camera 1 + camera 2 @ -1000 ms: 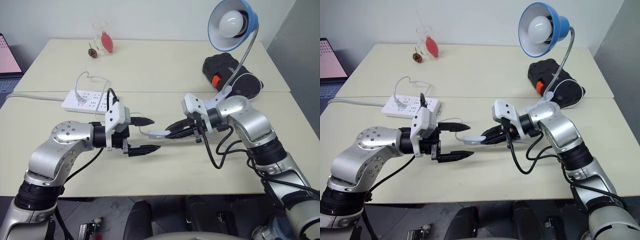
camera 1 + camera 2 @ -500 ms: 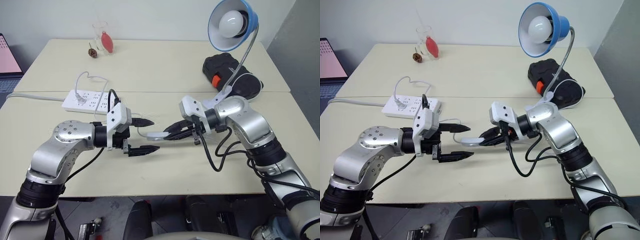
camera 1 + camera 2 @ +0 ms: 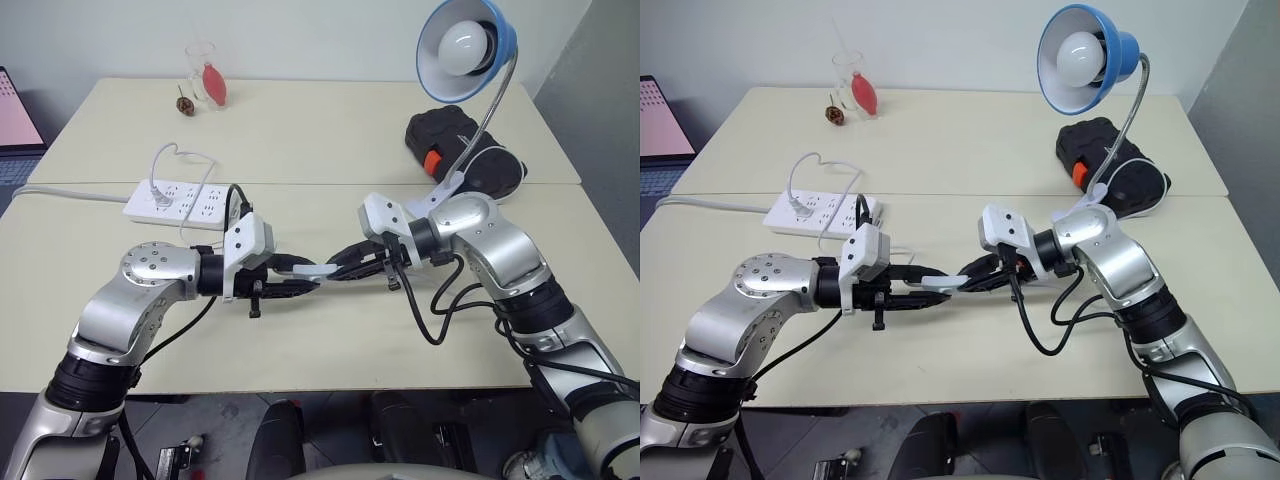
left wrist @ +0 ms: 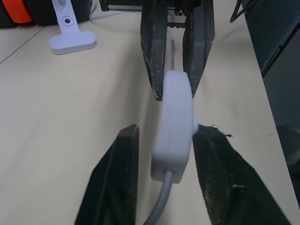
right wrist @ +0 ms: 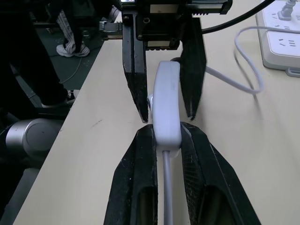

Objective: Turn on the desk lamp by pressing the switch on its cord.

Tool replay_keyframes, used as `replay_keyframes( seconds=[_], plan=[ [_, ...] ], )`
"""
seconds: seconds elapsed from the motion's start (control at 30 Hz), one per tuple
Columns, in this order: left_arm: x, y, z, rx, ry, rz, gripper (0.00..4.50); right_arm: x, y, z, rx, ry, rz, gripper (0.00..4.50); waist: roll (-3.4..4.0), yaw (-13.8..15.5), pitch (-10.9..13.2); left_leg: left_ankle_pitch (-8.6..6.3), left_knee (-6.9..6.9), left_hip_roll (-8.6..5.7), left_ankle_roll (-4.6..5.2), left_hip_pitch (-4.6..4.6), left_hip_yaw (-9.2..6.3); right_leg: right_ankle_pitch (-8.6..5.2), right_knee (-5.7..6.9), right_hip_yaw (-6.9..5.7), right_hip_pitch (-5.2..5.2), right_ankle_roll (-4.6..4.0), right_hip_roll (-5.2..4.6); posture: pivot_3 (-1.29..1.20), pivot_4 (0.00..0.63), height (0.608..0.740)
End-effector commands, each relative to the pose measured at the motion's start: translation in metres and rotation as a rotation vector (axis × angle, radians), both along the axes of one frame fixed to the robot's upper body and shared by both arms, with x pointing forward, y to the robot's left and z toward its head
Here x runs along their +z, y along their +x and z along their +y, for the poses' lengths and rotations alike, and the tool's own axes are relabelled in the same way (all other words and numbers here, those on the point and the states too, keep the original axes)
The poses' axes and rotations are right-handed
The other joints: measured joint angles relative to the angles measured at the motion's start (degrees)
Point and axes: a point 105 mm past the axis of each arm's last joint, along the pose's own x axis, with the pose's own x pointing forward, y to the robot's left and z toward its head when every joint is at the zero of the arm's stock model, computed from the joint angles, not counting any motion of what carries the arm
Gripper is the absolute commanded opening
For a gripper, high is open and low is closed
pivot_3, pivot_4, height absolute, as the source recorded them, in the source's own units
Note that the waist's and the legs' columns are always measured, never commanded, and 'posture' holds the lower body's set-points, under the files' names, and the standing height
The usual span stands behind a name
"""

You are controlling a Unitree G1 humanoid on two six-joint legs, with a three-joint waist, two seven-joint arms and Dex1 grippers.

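And the left gripper (image 3: 300, 281) has snapped in: a second ago its two black fingers stood wide apart either side of the switch (image 3: 316, 269), and now they have closed around its free end. Its wrist view shows one finger (image 4: 213, 164) against the side of the white body where a small button bulges out, the other finger (image 4: 119, 173) with a sliver of gap on the far side, so I judge the squeeze to be landing or just about to. The right gripper (image 3: 345, 269) has not changed, clenched on the other end of the switch and holding it up off the table (image 3: 300, 130), between the two hands in front of the robot. The cord (image 5: 165, 187) runs out from between the right fingers, and the other stretch loops back toward the power strip (image 3: 175, 201). The desk lamp (image 3: 466, 45) stands clamped at the right side of the table, its bulb looking unlit, so the press has not paid off yet. If the button sits under that finger, a bit more squeeze should click it.
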Motion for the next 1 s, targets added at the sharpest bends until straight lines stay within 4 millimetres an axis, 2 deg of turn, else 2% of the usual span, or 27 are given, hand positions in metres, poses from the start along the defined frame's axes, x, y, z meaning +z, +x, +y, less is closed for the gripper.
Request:
replay_keyframes(
  seconds=[0.03,0.57,0.63,0.7,0.83,1.0],
  plan=[
    [0.008,0.006,0.001,0.018,0.002,-0.058,0.65,0.010,-0.009,0.003,0.051,0.020,-0.046,0.35,0.00,0.0,0.0,0.00,0.00,0.00,0.00,0.00,0.00,0.00,0.00,0.00,0.00,0.00,0.00,0.00,0.150,0.740],
    [0.008,0.012,-0.001,0.021,0.009,-0.151,0.53,0.007,-0.013,0.005,0.081,0.010,-0.071,0.35,0.00,0.0,0.0,0.00,0.00,0.00,0.00,0.00,0.00,0.00,0.00,0.01,0.00,0.00,0.00,0.00,0.150,0.740],
    [0.008,0.014,-0.001,0.021,0.024,-0.186,1.23,0.006,-0.012,0.006,0.080,0.009,-0.076,0.35,0.00,0.0,0.0,0.00,0.00,0.00,0.00,0.00,0.00,0.00,0.00,0.00,0.00,0.00,0.00,0.00,0.150,0.740],
    [0.007,0.012,-0.001,0.005,0.032,-0.197,1.47,0.005,-0.011,0.006,0.077,0.009,-0.084,0.35,0.00,0.0,0.0,0.00,0.00,0.00,0.00,0.01,0.00,0.00,0.00,0.01,0.00,0.00,0.00,0.00,0.150,0.740],
    [0.006,0.012,0.002,0.005,0.055,-0.236,2.38,0.002,-0.007,0.006,0.071,-0.003,-0.107,0.35,0.00,0.0,0.0,0.00,0.00,0.00,0.00,0.00,-0.01,0.00,0.00,0.01,0.00,0.00,0.00,0.00,0.150,0.740],
    [0.003,0.003,0.015,0.009,0.104,-0.258,3.34,-0.005,0.005,0.003,0.058,-0.031,-0.146,0.35,0.00,-0.1,0.0,0.00,-0.01,0.01,0.00,0.00,0.00,0.00,-0.01,0.01,-0.02,0.00,0.00,0.00,0.150,0.740]
  ],
)
